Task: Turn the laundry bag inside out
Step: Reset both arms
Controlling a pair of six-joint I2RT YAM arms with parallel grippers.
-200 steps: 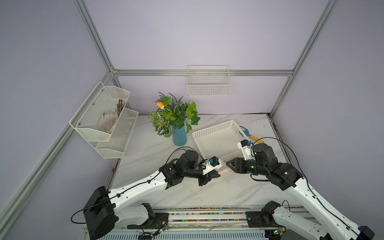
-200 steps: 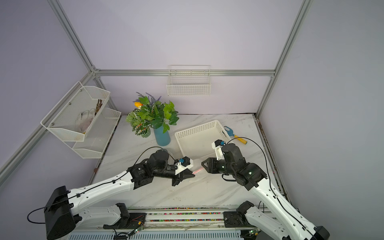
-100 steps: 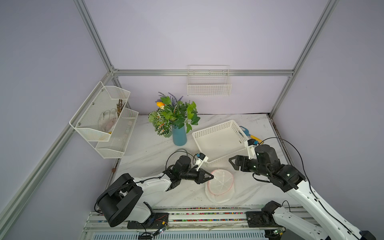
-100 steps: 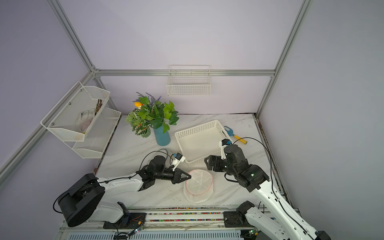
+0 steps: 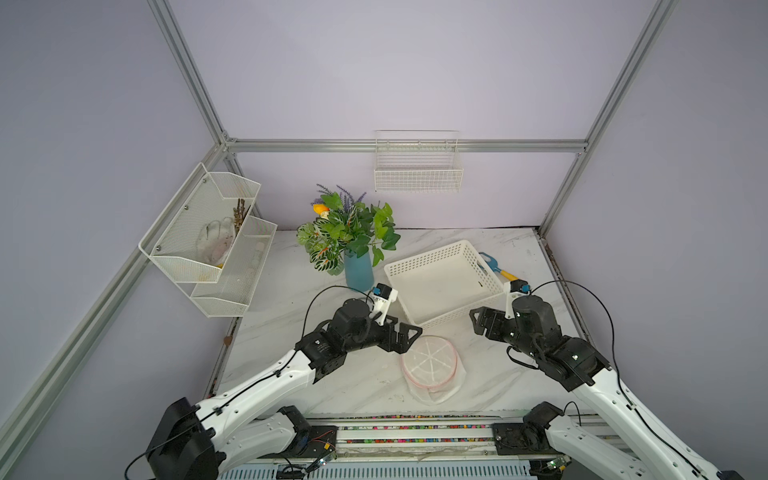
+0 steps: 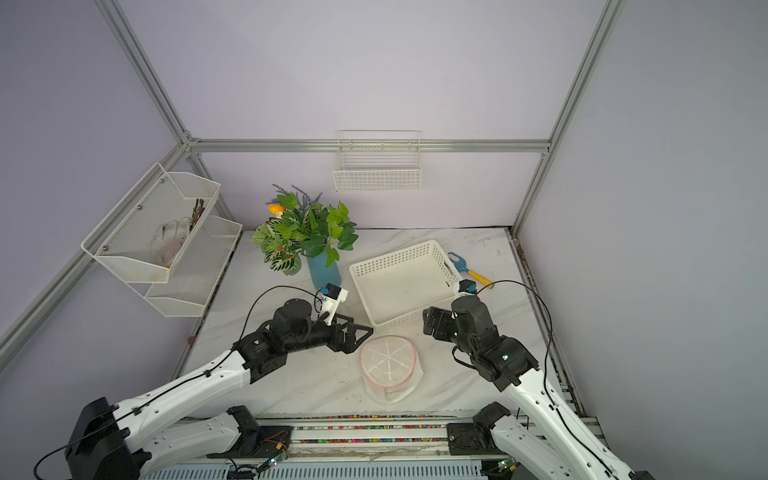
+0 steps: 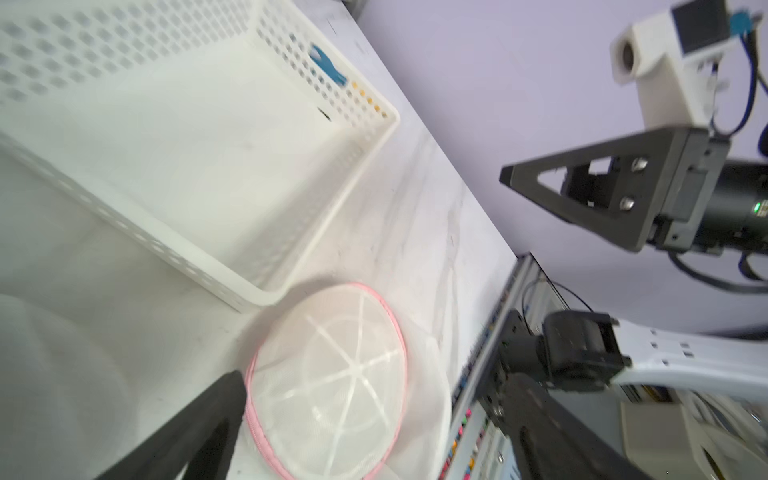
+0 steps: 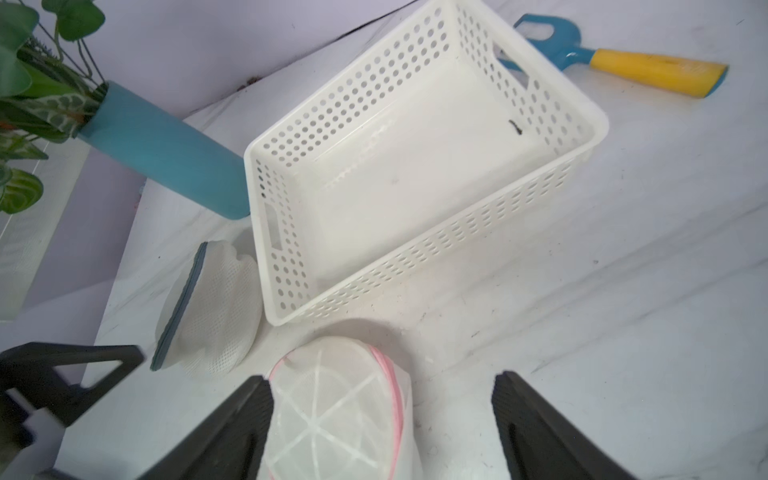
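The round white mesh laundry bag with a pink rim lies on the marble table, just beside the white perforated basket. The left gripper and right gripper flank it, jaws wide and empty, drawing away after just letting it go.

A white perforated plastic basket sits slightly askew on the white marble tabletop. Just beside its far-left corner stands a tall blue vase holding green artificial foliage with purple sprigs. A toy shovel with a blue scoop and a yellow handle lies against the basket's far-right side. By the basket's left end lies a white mesh pouch edged in grey-blue. A white wire basket hangs on the back wall. A two-tier white mesh shelf on the left wall holds a pale translucent item and brown dried sprigs.
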